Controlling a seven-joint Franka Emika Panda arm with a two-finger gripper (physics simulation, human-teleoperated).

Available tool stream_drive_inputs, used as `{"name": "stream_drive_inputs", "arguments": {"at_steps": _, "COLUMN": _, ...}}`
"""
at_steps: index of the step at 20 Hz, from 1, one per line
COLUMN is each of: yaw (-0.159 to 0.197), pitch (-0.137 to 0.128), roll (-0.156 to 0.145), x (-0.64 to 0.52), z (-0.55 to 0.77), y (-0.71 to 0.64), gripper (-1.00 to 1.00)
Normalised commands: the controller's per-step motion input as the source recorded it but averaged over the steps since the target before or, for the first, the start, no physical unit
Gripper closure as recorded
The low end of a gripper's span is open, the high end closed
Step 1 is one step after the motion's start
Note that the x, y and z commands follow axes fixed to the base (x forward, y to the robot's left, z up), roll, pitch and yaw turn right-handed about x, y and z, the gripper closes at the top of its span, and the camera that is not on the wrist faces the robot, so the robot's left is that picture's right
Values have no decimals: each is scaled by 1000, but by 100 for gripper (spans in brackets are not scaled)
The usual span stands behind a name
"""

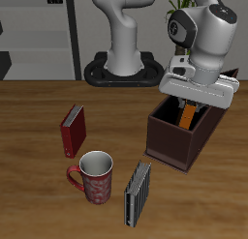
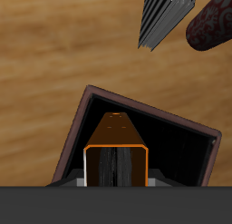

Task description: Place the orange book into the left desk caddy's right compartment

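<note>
My gripper (image 1: 192,100) is shut on the orange book (image 1: 187,116) and holds it upright over the left desk caddy (image 1: 174,146), a dark brown wooden box. The book's lower end dips between the caddy's walls. In the wrist view the orange book (image 2: 116,141) hangs straight down from my gripper (image 2: 116,176) over an open section of the caddy (image 2: 76,130). Its dark pages and orange cover face the camera. The dividers are hidden, so I cannot tell which compartment lies under the book.
A dark red book (image 1: 73,130) stands farther from the caddy. A red patterned mug (image 1: 94,177) and a grey striped book (image 1: 138,194) stand near the table's front edge; the wrist view also shows this book (image 2: 163,14) and mug (image 2: 213,24).
</note>
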Motion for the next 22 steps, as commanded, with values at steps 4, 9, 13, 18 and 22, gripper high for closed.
{"name": "stream_drive_inputs", "arguments": {"at_steps": 4, "yaw": 14, "pitch": 59, "roll": -8, "x": 97, "z": -323, "y": -37, "gripper": 100}}
{"name": "stream_drive_inputs", "arguments": {"at_steps": 9, "yaw": 28, "pitch": 98, "roll": 35, "x": 28, "z": -530, "y": 109, "gripper": -100}}
{"name": "stream_drive_inputs", "arguments": {"at_steps": 13, "yaw": 8, "pitch": 58, "roll": 15, "x": 21, "z": -240, "y": -5, "gripper": -100}}
{"name": "stream_drive_inputs", "arguments": {"at_steps": 18, "yaw": -11, "pitch": -4, "roll": -13, "x": -56, "z": 81, "y": -156, "gripper": -100}}
{"name": "stream_drive_inputs", "arguments": {"at_steps": 22, "yaw": 2, "pitch": -24, "roll": -3, "x": -118, "z": 174, "y": -91, "gripper": -100}}
